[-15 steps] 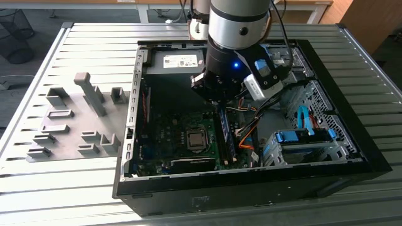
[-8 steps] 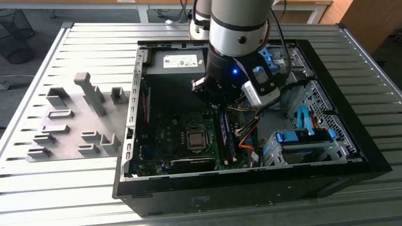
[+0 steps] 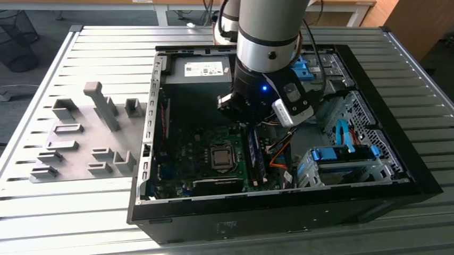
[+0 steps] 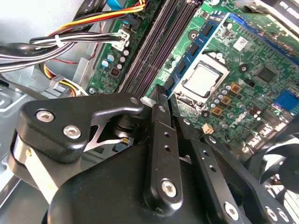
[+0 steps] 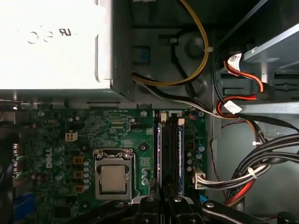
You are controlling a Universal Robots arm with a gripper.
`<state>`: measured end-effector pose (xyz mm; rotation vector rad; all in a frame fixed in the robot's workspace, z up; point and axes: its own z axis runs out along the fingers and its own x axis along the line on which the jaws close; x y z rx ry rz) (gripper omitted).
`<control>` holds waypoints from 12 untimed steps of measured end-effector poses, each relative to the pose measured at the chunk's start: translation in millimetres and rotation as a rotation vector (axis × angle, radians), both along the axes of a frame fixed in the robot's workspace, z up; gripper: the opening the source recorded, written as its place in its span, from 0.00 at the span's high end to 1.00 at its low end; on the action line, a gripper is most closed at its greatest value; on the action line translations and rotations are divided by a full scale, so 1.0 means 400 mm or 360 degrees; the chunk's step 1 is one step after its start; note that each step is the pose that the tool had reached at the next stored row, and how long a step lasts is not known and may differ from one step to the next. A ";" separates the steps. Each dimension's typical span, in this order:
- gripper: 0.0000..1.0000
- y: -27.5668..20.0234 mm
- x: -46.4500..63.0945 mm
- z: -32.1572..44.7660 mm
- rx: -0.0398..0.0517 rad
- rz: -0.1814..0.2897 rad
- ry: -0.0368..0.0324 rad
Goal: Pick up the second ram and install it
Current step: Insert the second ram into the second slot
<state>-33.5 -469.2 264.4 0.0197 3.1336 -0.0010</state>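
We see the grey holder blocks well apart from the gripper, toward the exterior view's left on the slatted table, and the gripper lowered inside the open computer case above the motherboard. In both wrist views the fingers stand nearly closed with the second ram between them. The second ram is held above the memory slots directly ahead of the fingertips, beside the processor socket.
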 end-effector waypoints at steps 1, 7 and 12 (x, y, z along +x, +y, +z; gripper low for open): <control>0.86 0.000 0.000 -0.005 0.0000 0.0000 0.0000; 0.86 0.000 0.001 -0.032 0.0001 -0.0005 0.0000; 0.86 0.000 0.002 -0.054 0.0002 -0.0011 0.0000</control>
